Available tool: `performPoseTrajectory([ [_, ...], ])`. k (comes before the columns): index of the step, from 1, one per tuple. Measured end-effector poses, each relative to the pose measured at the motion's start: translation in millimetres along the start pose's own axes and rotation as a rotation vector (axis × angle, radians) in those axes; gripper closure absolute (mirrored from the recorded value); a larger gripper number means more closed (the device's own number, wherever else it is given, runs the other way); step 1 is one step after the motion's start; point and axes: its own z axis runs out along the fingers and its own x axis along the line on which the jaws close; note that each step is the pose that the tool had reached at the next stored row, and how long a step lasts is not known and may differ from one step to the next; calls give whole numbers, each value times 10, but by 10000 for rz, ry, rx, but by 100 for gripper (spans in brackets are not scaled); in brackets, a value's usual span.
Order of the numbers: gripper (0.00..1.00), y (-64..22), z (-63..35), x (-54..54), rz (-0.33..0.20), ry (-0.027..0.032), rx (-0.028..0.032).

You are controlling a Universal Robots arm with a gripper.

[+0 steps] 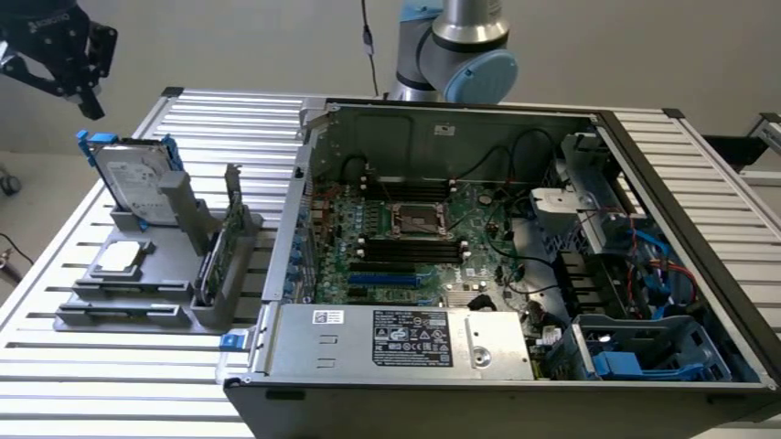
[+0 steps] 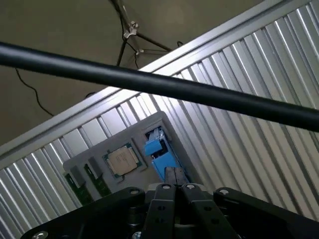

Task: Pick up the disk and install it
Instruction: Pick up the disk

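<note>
Exterior view, left to right. Gripper [image 1: 88, 102] high at exterior view's far left, above and apart from disk [image 1: 132, 178], jaws pressed together, nothing held. Disk upright in grey holder [image 1: 134, 315], blue rails on edges. Chip [image 1: 123, 258] flat in front of it; green card [image 1: 210, 261] on edge beside. Open computer case [image 1: 464, 137] at exterior view's right. Judged step: reach for disk. Do well: spread jaws first, centre over top edge, span thin faces, descend straight, avoid card. Wrist view: closed fingertips [image 2: 170, 177] point toward holder.
</note>
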Motion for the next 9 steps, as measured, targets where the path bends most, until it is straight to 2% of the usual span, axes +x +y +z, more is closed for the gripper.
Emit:
performPoseTrajectory([
  [9,89,0,9,0,-1645,8,27],
])
